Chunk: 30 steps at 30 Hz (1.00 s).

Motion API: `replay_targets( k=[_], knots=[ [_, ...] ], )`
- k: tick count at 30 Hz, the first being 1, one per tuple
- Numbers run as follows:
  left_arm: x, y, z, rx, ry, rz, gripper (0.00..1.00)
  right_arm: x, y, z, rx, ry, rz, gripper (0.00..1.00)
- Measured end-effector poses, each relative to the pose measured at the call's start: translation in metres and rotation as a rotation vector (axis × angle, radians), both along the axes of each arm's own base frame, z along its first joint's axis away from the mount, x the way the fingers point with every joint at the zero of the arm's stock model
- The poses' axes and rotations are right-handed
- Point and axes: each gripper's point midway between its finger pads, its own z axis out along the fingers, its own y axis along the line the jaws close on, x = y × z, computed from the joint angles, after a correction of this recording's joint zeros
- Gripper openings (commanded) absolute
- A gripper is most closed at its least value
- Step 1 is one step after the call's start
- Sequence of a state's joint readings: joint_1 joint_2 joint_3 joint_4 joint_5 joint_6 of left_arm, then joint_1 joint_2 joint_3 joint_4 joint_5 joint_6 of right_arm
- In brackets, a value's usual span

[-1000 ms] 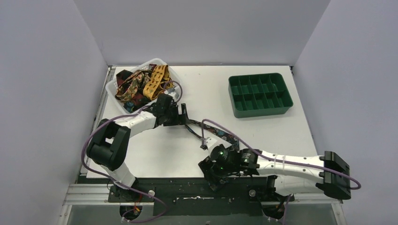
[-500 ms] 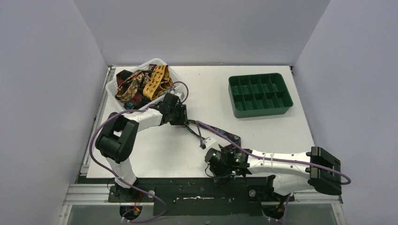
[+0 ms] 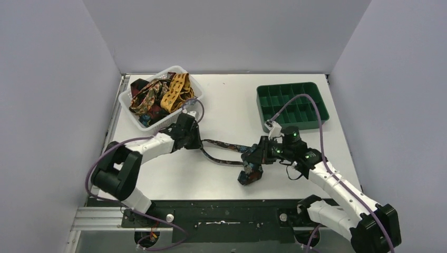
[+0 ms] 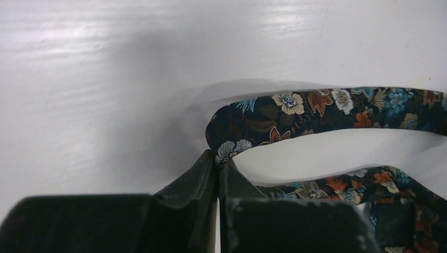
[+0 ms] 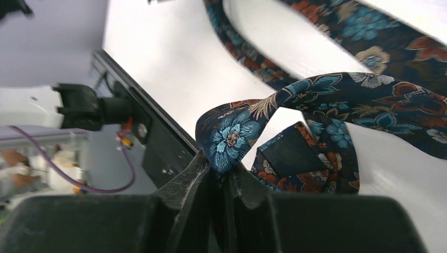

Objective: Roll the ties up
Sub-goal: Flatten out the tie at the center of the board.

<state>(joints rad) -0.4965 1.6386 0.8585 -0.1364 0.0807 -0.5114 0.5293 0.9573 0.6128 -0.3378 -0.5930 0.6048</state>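
Since a second ago, the right arm has swung away from the near edge and is now reaching in from the right toward the middle of the table (image 3: 237, 100). The left arm has pulled back a little toward the near left. Both pincers, spread wide then, have closed.

The left gripper (image 3: 199, 141) (image 4: 217, 163) is sitting low on the table, its jaws pressed together and pinching the tie (image 3: 250, 173) (image 4: 316, 105) (image 5: 369, 100) at a fold. From that fold two narrow strands are running off to the right, one farther and one nearer, with bare table between them.

The right gripper (image 3: 256, 157) (image 5: 221, 171) is pinching the same tie at its wide end, gripping a fold with a blue flower on it. Below it, the wide end is hanging crumpled toward the near side, and its dark label is showing in the right wrist view.

The other ties (image 3: 158, 95) are lying heaped in the basket (image 3: 125, 100) at the far left, just beyond the left gripper. The tray (image 3: 292, 128) is standing at the far right, behind the right arm.
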Motion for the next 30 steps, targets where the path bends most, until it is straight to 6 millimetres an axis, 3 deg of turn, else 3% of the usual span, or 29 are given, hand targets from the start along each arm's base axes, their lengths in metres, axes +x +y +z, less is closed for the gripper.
replay_targets(
  k=[6, 9, 13, 15, 17, 19, 21, 27, 30],
  knots=[
    [-0.037, 0.037, 0.038, -0.033, -0.077, 0.152, 0.0, 0.027, -0.018, 0.024, 0.189, 0.043, -0.06, 0.07],
    [-0.059, 0.054, 0.056, -0.078, -0.119, 0.231, 0.0, 0.037, -0.024, 0.01, 0.201, 0.119, -0.079, 0.15],
    [-0.084, 0.074, 0.065, -0.128, -0.139, 0.335, 0.0, 0.048, -0.049, -0.039, -0.013, 0.221, -0.185, 0.52],
    [-0.096, 0.083, 0.061, -0.141, -0.129, 0.384, 0.0, 0.061, -0.071, -0.053, -0.17, 0.216, -0.259, 0.6],
    [-0.104, 0.09, 0.057, -0.148, -0.117, 0.42, 0.0, 0.077, -0.09, -0.053, -0.289, 0.167, -0.313, 0.62],
    [-0.11, 0.096, 0.052, -0.143, -0.101, 0.454, 0.0, 0.089, -0.103, -0.046, -0.365, 0.119, -0.346, 0.77],
    [-0.112, 0.1, 0.05, -0.128, -0.092, 0.48, 0.0, 0.097, -0.111, -0.036, -0.431, 0.067, -0.37, 0.82],
    [-0.114, 0.112, 0.045, -0.068, -0.072, 0.534, 0.0, 0.078, -0.112, -0.032, -0.608, 0.01, -0.334, 0.86],
    [-0.113, 0.113, 0.045, -0.056, -0.068, 0.538, 0.16, 0.068, -0.12, -0.042, -0.652, 0.037, -0.378, 0.86]
  ],
)
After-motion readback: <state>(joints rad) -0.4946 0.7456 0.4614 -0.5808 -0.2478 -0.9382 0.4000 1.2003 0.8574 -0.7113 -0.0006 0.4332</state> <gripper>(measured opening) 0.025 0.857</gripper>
